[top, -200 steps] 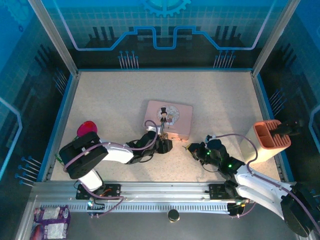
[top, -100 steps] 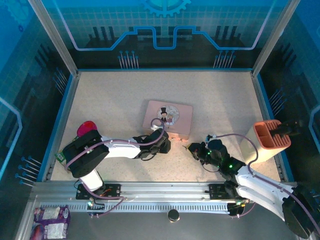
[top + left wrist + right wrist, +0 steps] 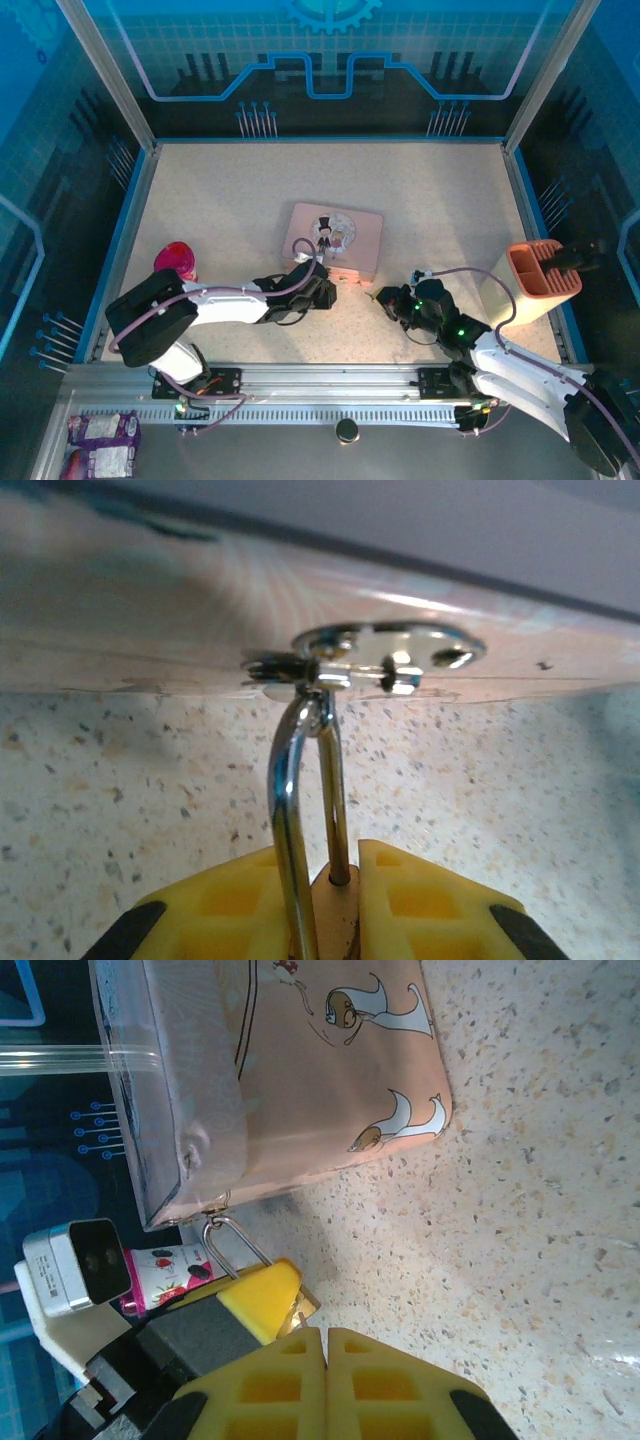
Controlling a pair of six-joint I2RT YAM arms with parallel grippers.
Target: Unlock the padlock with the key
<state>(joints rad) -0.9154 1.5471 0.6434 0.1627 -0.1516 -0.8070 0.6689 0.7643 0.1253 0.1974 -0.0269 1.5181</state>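
Left gripper (image 3: 325,290) clamps the padlock (image 3: 339,920), shackle pointing toward the tin (image 3: 366,246)

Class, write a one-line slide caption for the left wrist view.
Left hand clamps the brass padlock, its silvery shackle hooked through the metal hasp of the pink tin.

No lettering, brand or number is legible anywhere; the pink rectangular tin (image 3: 352,232) near the worktop's middle carries only cartoon figures.

Overhead view from behind; both wrist views close, sharing the padlock (image 3: 335,920).
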